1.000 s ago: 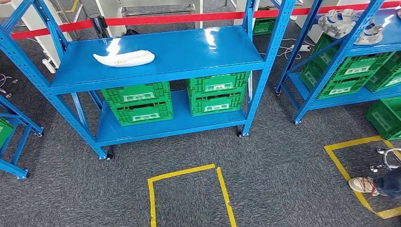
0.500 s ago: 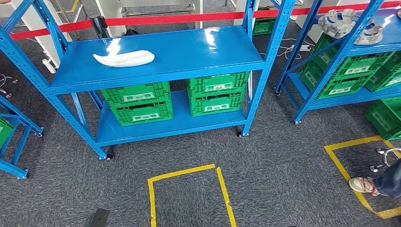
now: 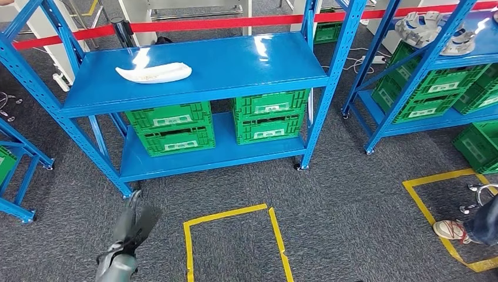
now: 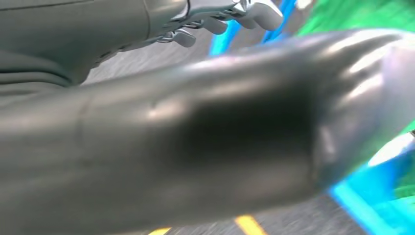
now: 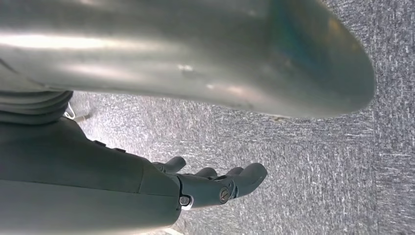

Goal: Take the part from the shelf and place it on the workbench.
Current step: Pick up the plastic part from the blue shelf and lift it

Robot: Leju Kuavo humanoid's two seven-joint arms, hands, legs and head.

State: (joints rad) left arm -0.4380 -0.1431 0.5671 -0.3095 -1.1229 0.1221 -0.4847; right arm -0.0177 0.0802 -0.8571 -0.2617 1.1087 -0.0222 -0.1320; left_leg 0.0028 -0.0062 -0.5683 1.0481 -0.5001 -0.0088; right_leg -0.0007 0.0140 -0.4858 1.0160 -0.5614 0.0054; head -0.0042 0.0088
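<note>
A long white curved part (image 3: 154,73) lies on the top board of the blue shelf (image 3: 235,64), toward its left. My left hand (image 3: 132,226) rises at the lower left of the head view, above the grey carpet, well short of the shelf; its fingers are spread and it holds nothing. In the left wrist view its thick thumb (image 4: 205,122) is blurred and close, with the fingers (image 4: 230,17) beyond. My right hand (image 5: 215,186) hangs over the carpet with its fingers slightly curled and apart, holding nothing.
Green crates (image 3: 170,126) fill the shelf's lower level. A second blue shelf (image 3: 464,53) at the right carries grey metal parts (image 3: 420,26) and more crates. Yellow tape squares (image 3: 235,235) mark the carpet. A person's shoe (image 3: 452,230) stands at the right. A red barrier tape (image 3: 223,23) runs behind.
My left hand has come up from the bottom edge of the head view toward the shelf. The part and shelves have not moved.
</note>
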